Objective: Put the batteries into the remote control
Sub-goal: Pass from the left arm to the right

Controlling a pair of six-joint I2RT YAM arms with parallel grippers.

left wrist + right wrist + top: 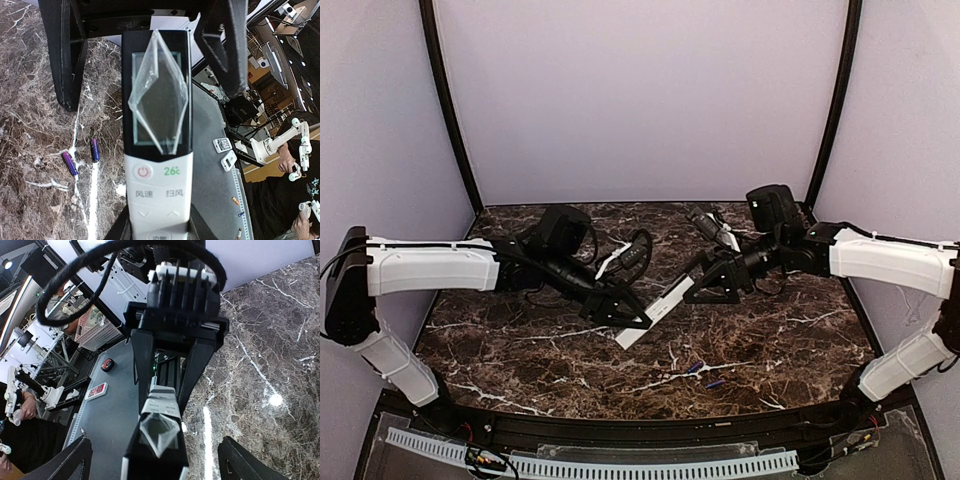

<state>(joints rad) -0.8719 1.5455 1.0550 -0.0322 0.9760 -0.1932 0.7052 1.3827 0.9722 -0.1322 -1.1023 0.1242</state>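
1. The left gripper [625,305] clamped the white remote control [662,303] by its long edges at centre frame in the overhead view, holding it over the marble table [790,340].
2. The right gripper [708,288] stood with its jaws wide apart around the remote's free end, gripping nothing.
3. Two purple batteries [69,163] lay on the table at lower left of the left-wrist view, well apart from both grippers.
4. A loose protective film [160,90] curled off the display [142,136]. The remote's back, presumably where the cells go, was hidden in the left-wrist view.
5. The risk: an off-centre squeeze from the right gripper could twist the remote in the left grip or snag the film, and the remote could drop.
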